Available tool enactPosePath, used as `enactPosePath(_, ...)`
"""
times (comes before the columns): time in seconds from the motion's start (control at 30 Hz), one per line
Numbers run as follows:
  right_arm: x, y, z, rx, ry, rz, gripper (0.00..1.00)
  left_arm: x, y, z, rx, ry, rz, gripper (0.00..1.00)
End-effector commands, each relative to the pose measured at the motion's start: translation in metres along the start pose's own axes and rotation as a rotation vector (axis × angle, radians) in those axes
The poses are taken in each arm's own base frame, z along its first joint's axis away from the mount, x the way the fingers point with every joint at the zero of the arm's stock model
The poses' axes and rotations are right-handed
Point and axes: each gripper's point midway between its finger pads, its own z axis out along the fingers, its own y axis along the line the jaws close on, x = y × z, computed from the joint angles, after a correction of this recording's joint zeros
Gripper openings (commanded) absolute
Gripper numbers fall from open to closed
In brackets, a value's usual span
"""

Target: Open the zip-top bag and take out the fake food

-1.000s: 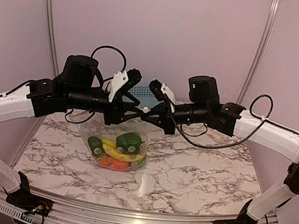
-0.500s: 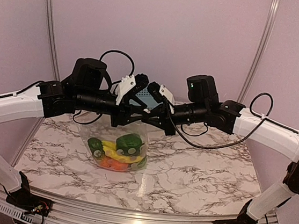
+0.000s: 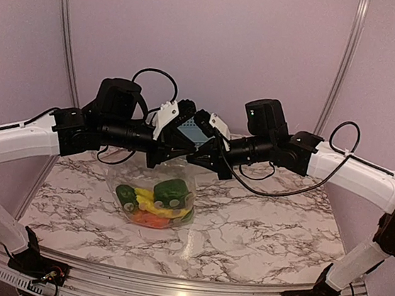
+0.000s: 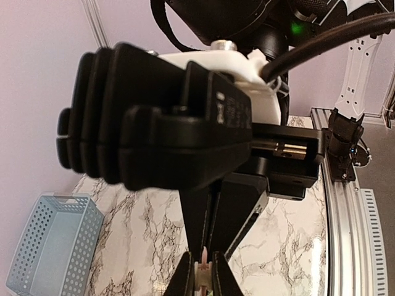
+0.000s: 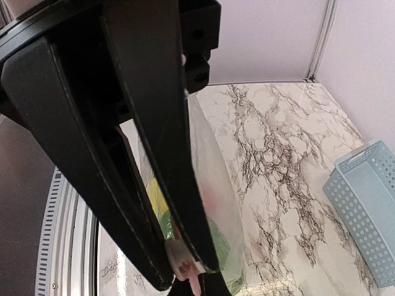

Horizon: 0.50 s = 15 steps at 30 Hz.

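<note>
left gripper (image 3: 181, 149), right gripper (image 3: 198, 152), both pinching 1 zip-top bag (image 3: 152, 198), 1 basket (image 4: 52, 246)

Surface (image 3: 268, 220): white marble-look top w/ grey veins, metal rail (image 3: 167, 288) along near edge. Light blue perforated basket (image 4: 52, 246) sits upright on it at far side, approx centre. Left of centre, zip-top bag (image 3: 133, 176) w/ fake food (image 3: 156, 200) hangs low; can't tell if its bottom touches surface.
</note>
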Motion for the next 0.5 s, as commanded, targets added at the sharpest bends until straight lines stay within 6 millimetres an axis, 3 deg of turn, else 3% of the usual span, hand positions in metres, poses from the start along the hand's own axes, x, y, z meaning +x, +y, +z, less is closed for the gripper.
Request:
enactPosePath(0.0, -0.025, -0.007, -0.009, 0.033, -0.064, -0.043, 0.00, 0.023, 0.000, -0.010, -0.004, 0.069, -0.023, 0.07)
enactPosePath(0.23, -0.027, -0.017, -0.019, 0.069, -0.097, -0.017, 0.00, 0.023, 0.013, -0.029, -0.075, 0.081, -0.023, 0.05)
enactPosePath(0.47, -0.018, -0.046, -0.046, 0.158, -0.144, 0.067, 0.00, 0.041, 0.028, -0.048, -0.161, 0.122, -0.080, 0.04)
